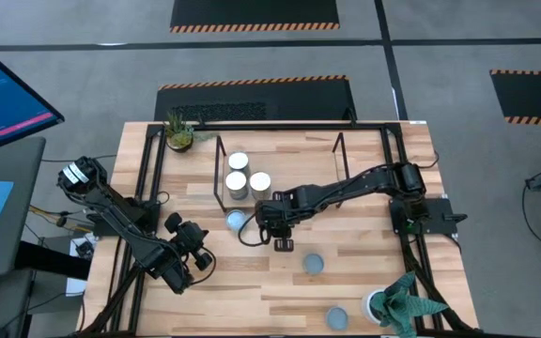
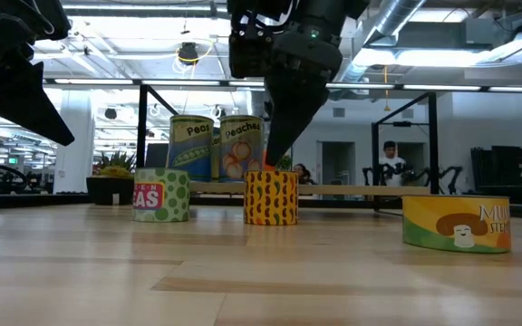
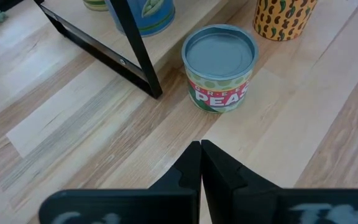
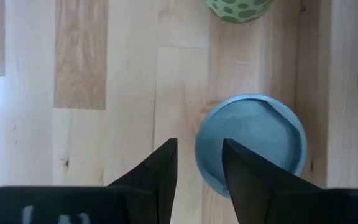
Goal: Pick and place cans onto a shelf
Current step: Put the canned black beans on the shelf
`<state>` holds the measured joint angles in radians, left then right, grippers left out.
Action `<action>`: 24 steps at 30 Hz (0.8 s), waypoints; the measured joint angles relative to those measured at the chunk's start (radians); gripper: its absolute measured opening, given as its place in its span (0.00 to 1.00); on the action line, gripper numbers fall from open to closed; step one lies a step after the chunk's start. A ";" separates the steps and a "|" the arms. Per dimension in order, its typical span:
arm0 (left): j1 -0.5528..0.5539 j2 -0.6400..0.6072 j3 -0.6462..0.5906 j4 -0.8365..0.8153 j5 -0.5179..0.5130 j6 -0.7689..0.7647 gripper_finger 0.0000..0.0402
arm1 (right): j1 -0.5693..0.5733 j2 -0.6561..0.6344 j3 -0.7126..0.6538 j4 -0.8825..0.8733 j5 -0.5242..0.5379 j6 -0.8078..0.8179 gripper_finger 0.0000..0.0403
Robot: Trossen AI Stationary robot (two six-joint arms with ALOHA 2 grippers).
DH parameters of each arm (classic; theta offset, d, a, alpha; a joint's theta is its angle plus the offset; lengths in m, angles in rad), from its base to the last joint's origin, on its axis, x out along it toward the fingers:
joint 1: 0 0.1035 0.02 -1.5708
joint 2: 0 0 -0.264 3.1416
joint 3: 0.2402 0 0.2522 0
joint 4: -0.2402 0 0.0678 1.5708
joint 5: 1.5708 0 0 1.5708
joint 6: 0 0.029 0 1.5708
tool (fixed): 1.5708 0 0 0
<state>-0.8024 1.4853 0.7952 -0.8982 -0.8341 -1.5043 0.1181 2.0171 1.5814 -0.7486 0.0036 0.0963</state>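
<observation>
While our right gripper [image 1: 283, 239] hangs spread just above the yellow can [image 2: 271, 196] — near table centre, at five o'clock from the shelf [image 1: 280, 174] — its fingers [image 4: 160, 171] sit off the lid's middle. We judge a descent here could land one finger on the rim and tip the can. Our left gripper [image 3: 200, 163] waits at eight o'clock, pressed together, facing the peas can [image 3: 220, 76].

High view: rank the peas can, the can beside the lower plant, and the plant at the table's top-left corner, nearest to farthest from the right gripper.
1. Peas can: just left of the right gripper.
2. Lone can: near the table's lower edge, beside the spiky plant.
3. Potted plant: top-left corner.
</observation>
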 joint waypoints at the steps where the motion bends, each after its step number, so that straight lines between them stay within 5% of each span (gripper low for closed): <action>1: 0.000 0.000 0.000 0.000 0.000 0.000 0.00 | 0.000 0.000 0.000 0.000 0.000 0.000 0.37; 24: 0.000 0.000 0.000 0.001 0.000 0.000 0.00 | 0.012 -0.002 -0.043 0.056 0.051 -0.003 0.37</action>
<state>-0.8024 1.4853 0.7952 -0.8974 -0.8341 -1.5043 0.1303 2.0155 1.5380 -0.6923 0.0545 0.0937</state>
